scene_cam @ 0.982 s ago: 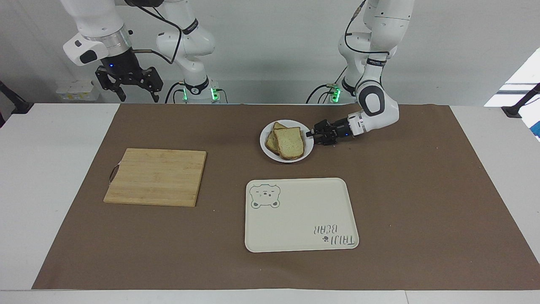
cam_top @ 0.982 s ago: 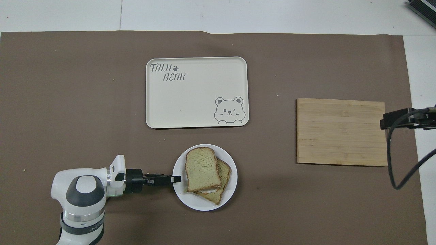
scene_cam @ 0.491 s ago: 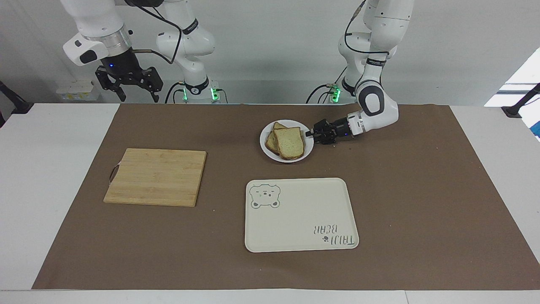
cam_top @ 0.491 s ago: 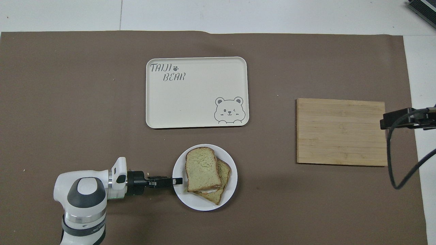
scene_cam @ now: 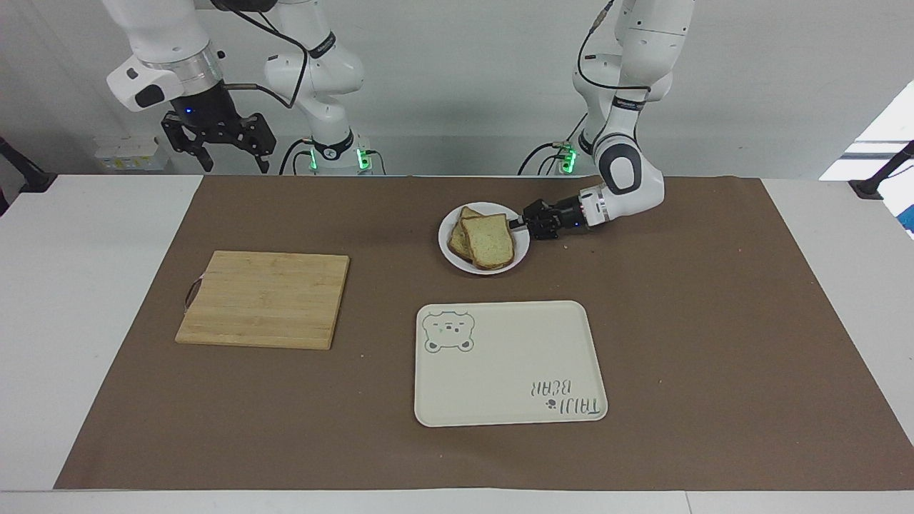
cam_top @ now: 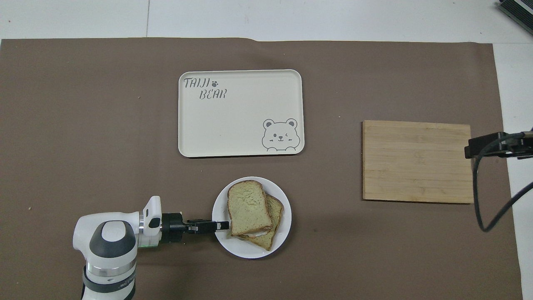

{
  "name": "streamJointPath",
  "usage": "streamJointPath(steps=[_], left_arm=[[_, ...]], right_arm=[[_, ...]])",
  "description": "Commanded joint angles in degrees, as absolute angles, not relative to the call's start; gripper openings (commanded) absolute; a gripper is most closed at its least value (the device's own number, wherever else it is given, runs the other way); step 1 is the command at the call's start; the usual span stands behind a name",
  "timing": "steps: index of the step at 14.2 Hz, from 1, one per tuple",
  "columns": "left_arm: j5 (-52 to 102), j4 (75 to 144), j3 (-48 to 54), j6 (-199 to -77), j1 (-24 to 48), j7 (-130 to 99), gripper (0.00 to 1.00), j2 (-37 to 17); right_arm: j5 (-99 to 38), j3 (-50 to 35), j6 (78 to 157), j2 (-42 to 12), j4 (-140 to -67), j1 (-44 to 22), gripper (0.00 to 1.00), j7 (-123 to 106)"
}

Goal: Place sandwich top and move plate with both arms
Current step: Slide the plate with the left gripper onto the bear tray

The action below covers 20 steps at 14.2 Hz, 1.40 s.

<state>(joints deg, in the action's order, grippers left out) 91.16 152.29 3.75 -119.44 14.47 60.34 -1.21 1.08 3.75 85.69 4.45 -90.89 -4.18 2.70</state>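
Reaching low along the surface, the left claw [scene_cam: 515, 224] sat at the plate [scene_cam: 451, 251] rim; whether its jaws had clamped could not be told. The sandwich top [cam_top: 248, 207] lay on the lower slice. A secure pinch and a level plate seemed best. The right claw [scene_cam: 218, 140] waited, open, raised.

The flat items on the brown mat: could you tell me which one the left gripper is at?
The small round white plate with the stacked bread. The left gripper is at its rim; the cream bear tray and wooden cutting board lie untouched.
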Motion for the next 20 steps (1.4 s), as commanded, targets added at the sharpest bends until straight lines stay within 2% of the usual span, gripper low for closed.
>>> streamJointPath(steps=[1,2,10,15,20], left_arm=[[92.81,153.99,2.99,-119.53,15.38,61.52,0.03,0.7],[92.81,153.81,2.99,-119.27,15.03,61.52,0.0,0.53],[92.72,150.3,2.64,-115.41,10.12,60.74,0.0,-0.96],[90.89,143.98,2.55,-114.26,7.21,58.19,0.0,-3.6],[79.38,132.83,2.55,-111.62,1.86,46.87,0.0,-7.2]], right_arm=[[0.35,3.6,86.13,4.31,-90.62,-3.69,1.0,1.05],[0.35,3.6,86.13,4.31,-90.62,-3.69,1.0,1.05],[0.35,3.6,86.13,4.31,-90.62,-3.69,1.0,1.05],[0.35,3.6,86.13,4.31,-90.62,-3.69,1.0,1.05],[0.35,3.6,86.13,4.31,-90.62,-3.69,1.0,1.05]])
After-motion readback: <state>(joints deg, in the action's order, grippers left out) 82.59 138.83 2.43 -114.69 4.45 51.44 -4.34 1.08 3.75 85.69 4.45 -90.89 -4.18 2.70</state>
